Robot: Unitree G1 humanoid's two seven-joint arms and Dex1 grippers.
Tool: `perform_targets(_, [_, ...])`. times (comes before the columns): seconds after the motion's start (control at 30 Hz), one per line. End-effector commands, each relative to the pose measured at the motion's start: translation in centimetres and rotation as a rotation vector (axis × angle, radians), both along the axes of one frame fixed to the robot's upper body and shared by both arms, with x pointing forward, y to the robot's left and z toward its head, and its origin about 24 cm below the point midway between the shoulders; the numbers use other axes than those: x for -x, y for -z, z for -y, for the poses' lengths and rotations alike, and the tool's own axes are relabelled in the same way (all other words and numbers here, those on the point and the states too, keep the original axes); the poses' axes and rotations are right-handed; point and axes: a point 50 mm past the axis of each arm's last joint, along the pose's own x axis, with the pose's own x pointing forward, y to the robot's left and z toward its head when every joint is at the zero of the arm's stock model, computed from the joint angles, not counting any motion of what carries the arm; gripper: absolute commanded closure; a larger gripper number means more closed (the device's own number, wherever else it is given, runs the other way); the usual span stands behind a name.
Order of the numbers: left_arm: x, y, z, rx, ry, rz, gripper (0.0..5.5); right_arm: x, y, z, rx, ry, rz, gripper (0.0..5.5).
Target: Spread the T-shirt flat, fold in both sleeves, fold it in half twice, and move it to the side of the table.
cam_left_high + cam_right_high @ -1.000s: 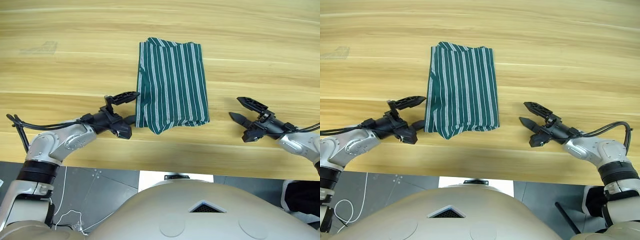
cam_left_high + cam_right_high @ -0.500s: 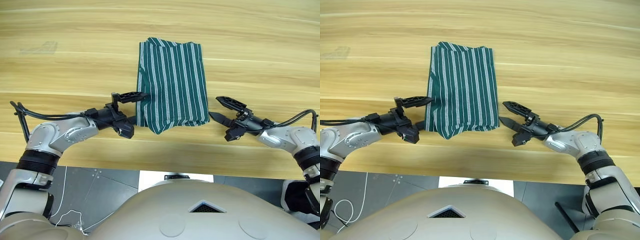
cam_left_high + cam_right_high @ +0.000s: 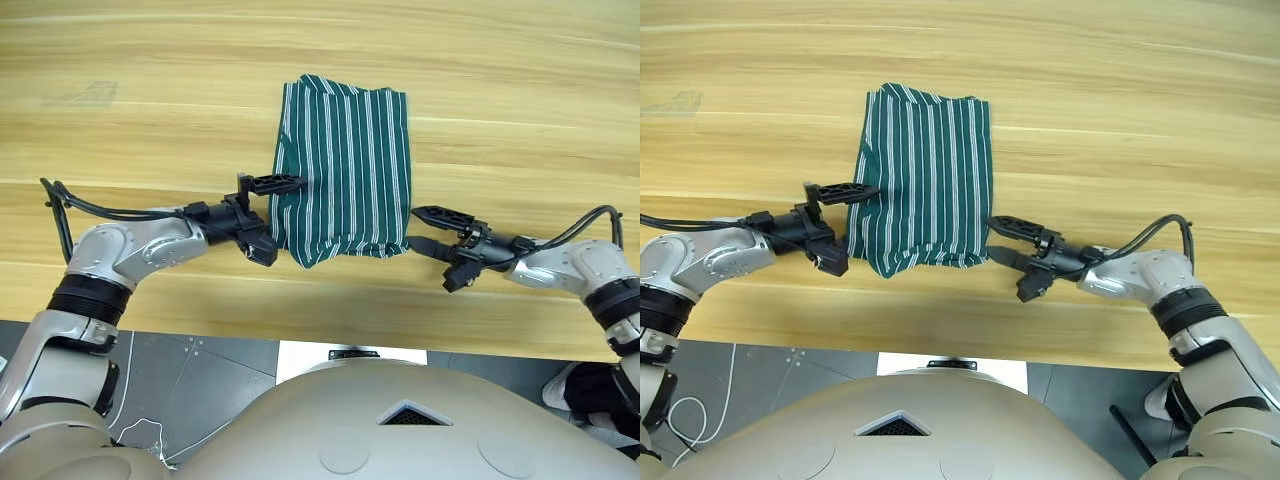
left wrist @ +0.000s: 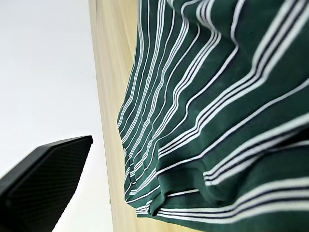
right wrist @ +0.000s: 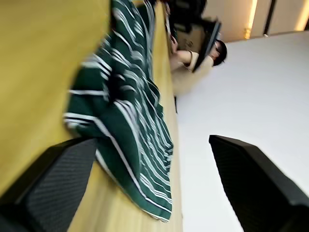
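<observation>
Both sleeves look folded in | head: T-shirt (image 3: 345, 170) a compact rectangle on the counter (image 3: 150, 60), left gripper (image 3: 285, 213) and right gripper (image 3: 413, 227) agape at its near corners | left wrist: hem (image 4: 159, 208) close | right wrist: corner (image 5: 82, 111) between fingers (image 5: 58, 183) | halving, shifting remain.

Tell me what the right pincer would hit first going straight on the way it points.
The T-shirt. The open right pincer points at the shirt's near right corner and sits right at the fabric's edge. Whether it touches the cloth yet is unclear.
</observation>
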Motion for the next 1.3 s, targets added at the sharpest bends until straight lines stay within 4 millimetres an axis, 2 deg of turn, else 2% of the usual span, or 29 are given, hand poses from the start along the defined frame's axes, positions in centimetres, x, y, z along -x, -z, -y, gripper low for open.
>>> perform_targets(0.03, [2.0, 3.4, 0.0, -0.143, 0.060, -0.138, 0.14, 0.6, 1.5, -0.1, 0.093, -0.040, -0.056, 1.25])
perform_targets(0.13, [2.1, 3.3, -0.1, -0.152, 0.080, -0.146, 0.14, 0.7, 1.2, 0.6, 0.091, -0.014, -0.060, 1.25])
perform_targets(0.2, [2.2, 3.5, -0.2, -0.150, 0.073, -0.149, 0.14, 1.6, 1.2, 1.4, 0.119, -0.025, -0.091, 1.25])
perform_targets(0.37, [1.7, 3.5, 0.4, -0.142, 0.083, -0.134, 0.14, 1.6, 1.6, 0.2, 0.074, -0.021, -0.101, 1.25])
perform_targets(0.47, [1.6, 3.5, 0.7, -0.139, 0.087, -0.130, 0.14, 2.0, 1.7, 0.4, 0.085, -0.034, -0.127, 1.25])
perform_targets(0.7, [1.0, 3.6, 1.3, -0.131, 0.102, -0.119, 0.14, 1.0, 3.3, -1.4, 0.050, 0.003, -0.134, 1.25])
perform_targets(0.93, [1.1, 4.0, 1.2, -0.134, 0.097, -0.130, 0.14, -0.8, 3.7, -0.5, 0.058, 0.096, -0.120, 1.25])
perform_targets(1.13, [1.4, 4.4, 0.7, -0.147, 0.088, -0.144, 0.12, -0.9, 3.4, 0.8, 0.085, 0.115, -0.144, 2.50])
perform_targets(1.23, [1.5, 4.6, 0.7, -0.148, 0.084, -0.148, 0.12, -0.2, 2.9, 2.8, 0.140, 0.122, -0.189, 3.04])
perform_targets(1.3, [1.5, 4.7, 0.6, -0.147, 0.078, -0.149, 0.12, 0.3, 2.3, 4.2, 0.201, 0.103, -0.228, 3.11])
